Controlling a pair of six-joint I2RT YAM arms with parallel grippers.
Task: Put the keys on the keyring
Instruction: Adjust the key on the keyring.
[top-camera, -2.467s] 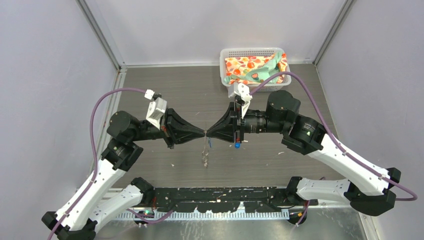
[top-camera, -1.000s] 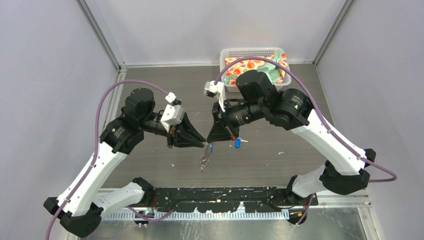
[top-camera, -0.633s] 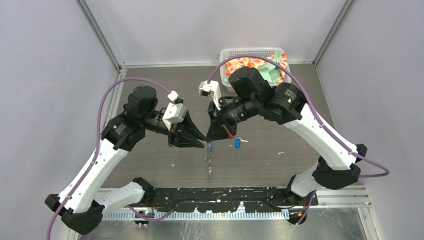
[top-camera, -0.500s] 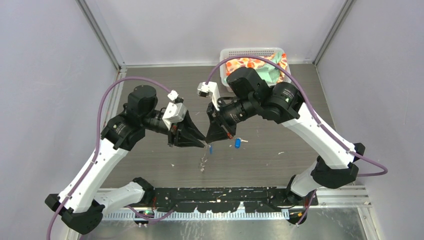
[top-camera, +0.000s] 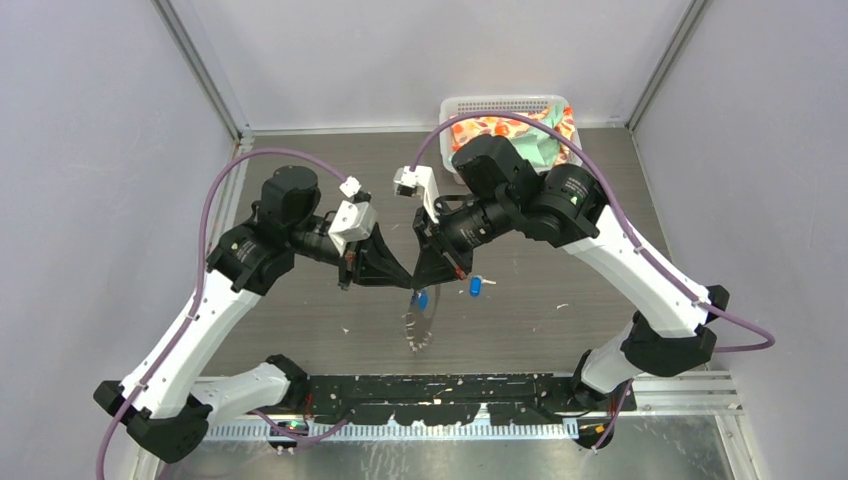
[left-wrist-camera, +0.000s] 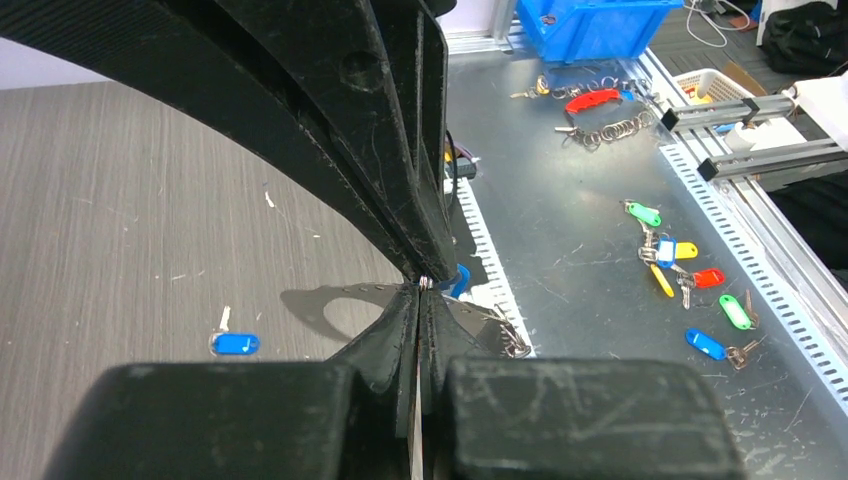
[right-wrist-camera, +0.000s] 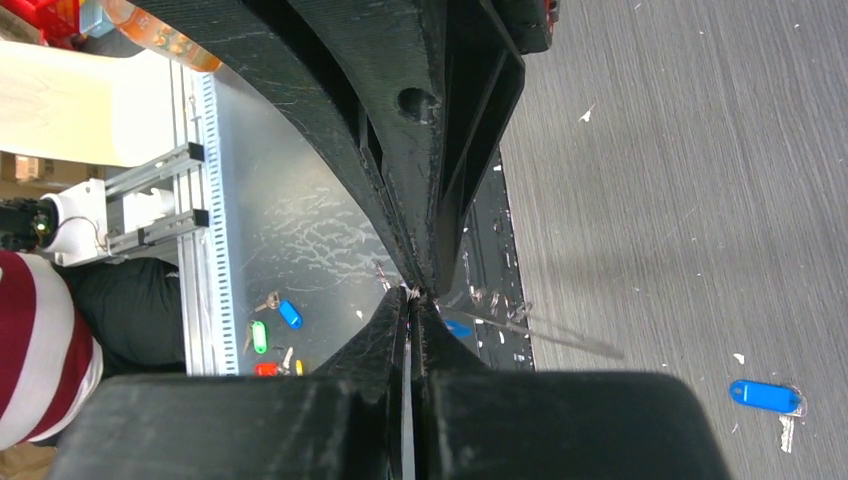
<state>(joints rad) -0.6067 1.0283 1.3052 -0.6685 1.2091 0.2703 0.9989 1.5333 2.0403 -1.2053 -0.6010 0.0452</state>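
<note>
My left gripper (top-camera: 409, 286) and right gripper (top-camera: 418, 284) meet tip to tip above the table's middle, each shut on the top of the keyring (top-camera: 418, 338). The thin wire loop hangs below them. One blue-headed key (top-camera: 421, 299) dangles on the ring just under the tips. In the left wrist view this key (left-wrist-camera: 458, 280) peeks out behind the left gripper (left-wrist-camera: 422, 292). In the right wrist view it (right-wrist-camera: 458, 327) shows below the right gripper (right-wrist-camera: 411, 296). A second blue key (top-camera: 475, 286) lies flat on the table to the right, also seen as key (left-wrist-camera: 235, 343) and key (right-wrist-camera: 765, 394).
A white basket (top-camera: 447, 108) with patterned cloth stands at the back right. Small white scraps dot the wooden table (top-camera: 300, 170). Beyond the near edge, a metal bench (left-wrist-camera: 600, 230) holds several coloured key tags (left-wrist-camera: 690, 280) and a blue bin (left-wrist-camera: 590, 15).
My left gripper's jaws have shut on the keyring. The hanging key and ring have swung and turned a little under the tips. The right arm has turned.
</note>
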